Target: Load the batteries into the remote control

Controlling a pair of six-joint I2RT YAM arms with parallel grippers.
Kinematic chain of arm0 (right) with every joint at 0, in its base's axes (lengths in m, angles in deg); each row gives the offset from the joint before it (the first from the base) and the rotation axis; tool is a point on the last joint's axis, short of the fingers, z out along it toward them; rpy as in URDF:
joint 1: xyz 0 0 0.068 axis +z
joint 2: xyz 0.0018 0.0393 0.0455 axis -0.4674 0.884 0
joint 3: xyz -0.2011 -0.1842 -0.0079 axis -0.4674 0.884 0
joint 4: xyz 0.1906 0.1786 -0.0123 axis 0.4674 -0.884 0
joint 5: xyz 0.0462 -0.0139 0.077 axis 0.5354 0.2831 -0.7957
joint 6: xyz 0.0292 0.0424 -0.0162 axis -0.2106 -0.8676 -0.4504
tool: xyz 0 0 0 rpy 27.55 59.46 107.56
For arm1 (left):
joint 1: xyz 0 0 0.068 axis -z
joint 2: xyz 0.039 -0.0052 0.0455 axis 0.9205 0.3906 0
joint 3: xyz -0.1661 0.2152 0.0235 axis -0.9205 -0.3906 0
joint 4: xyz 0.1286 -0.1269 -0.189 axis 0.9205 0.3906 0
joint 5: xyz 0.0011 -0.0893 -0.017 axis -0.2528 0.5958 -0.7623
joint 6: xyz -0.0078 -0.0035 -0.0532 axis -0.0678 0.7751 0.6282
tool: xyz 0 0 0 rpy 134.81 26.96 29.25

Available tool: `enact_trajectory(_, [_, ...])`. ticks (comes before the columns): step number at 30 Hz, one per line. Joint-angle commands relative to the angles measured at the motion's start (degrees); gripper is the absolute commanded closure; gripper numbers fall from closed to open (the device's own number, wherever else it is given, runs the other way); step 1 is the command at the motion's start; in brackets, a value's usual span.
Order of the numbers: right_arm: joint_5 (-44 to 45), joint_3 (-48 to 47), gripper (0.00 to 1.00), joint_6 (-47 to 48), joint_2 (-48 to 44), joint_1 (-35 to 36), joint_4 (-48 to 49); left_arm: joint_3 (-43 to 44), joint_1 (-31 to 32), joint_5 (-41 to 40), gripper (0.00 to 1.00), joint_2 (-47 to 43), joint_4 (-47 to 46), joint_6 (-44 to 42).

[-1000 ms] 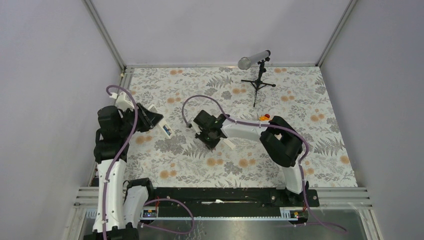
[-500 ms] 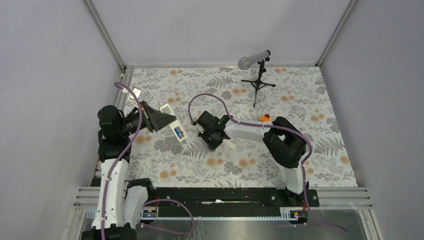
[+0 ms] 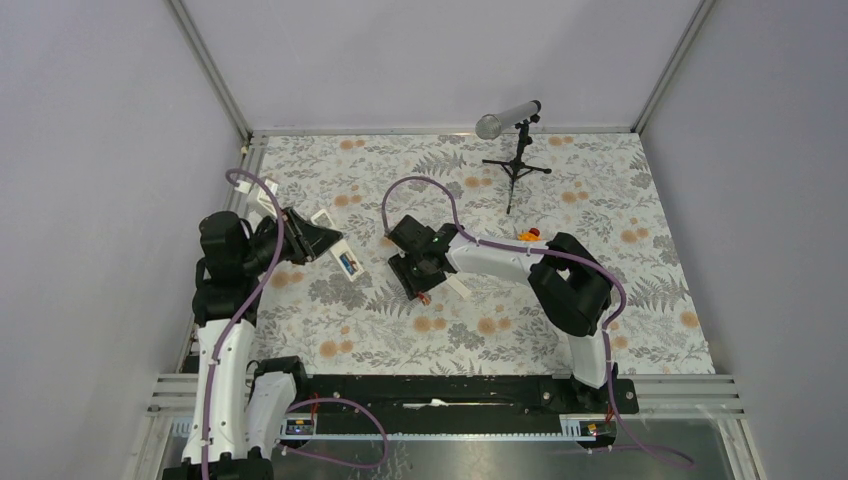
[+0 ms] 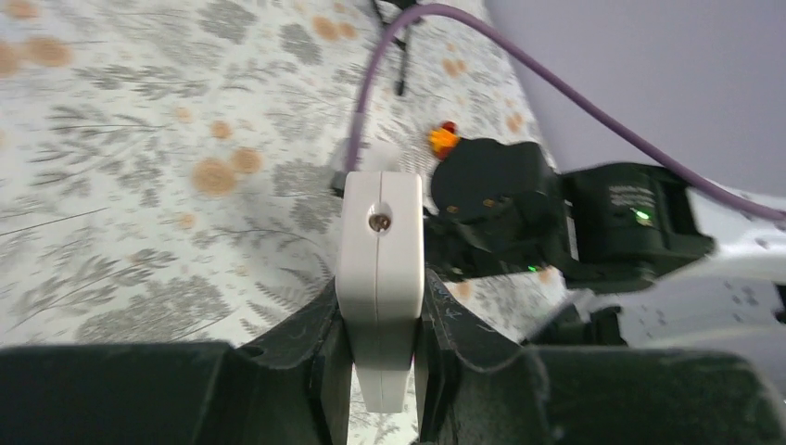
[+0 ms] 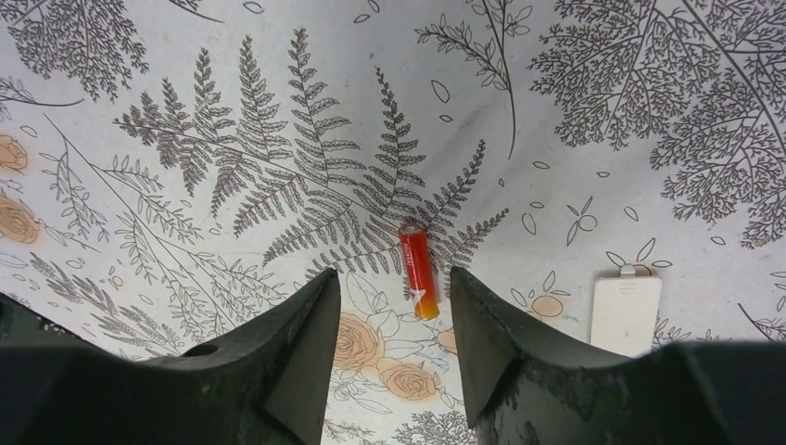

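Parting its jaws a moment ago, my right gripper [image 5: 396, 289] now hangs half-wide over a red battery [image 5: 416, 271], which lies untouched on the fern cloth [image 5: 232, 139] at frame centre. In the middle of the left wrist view, the left gripper [image 4: 380, 313] clamps the remote control [image 4: 380, 246]. Loading, I judge, awaits this pick.

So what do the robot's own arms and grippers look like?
The left arm and right arm have white links with bulky black joints. A purple cable loops along each. The left gripper and right gripper have black, wedge-shaped fingers.
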Motion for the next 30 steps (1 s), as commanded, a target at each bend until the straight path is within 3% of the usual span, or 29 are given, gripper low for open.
enact_trajectory(1, [1.2,-3.4,0.47,-0.9,-1.2,0.5,-3.3,5.1,-0.1,-15.5,1.00,-2.2,3.7,-3.4])
enact_trajectory(4, [4.0,-3.1,0.49,-2.3,-0.2,0.5,-4.3,6.2,-0.1,-21.8,1.00,-2.6,6.2,-4.2])
enact_trajectory(9, [10.1,-4.0,0.56,-5.1,1.6,0.5,-5.3,5.8,-0.1,-21.7,1.00,-2.7,6.3,-3.9])
enact_trajectory(24, [6.7,-3.6,0.54,-7.9,2.8,0.8,-4.0,5.1,0.0,-20.7,1.00,-3.5,5.8,-3.3])
enact_trajectory(30, [9.1,-3.7,0.66,-13.0,3.9,1.0,-6.0,4.6,0.0,-20.6,1.00,-4.2,5.8,-2.6])
